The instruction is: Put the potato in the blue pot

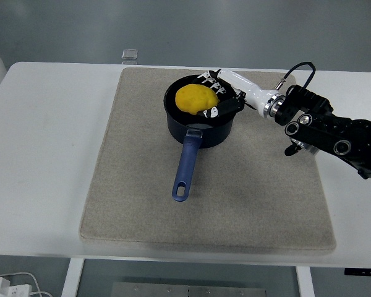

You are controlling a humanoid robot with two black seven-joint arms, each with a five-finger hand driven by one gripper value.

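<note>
Where the white worktop is covered by a beige mat, the blue pot is set on the mat's far half, its handle pointed toward the near edge. Over the pot's opening the right hand is curled around the yellow potato.

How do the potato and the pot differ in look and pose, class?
The potato is yellow and rounded; the pot is dark blue with a long handle pointing toward the near edge. The potato is gripped by the right hand; the pot rests on the mat. Both sit together at the mat's far side.
</note>
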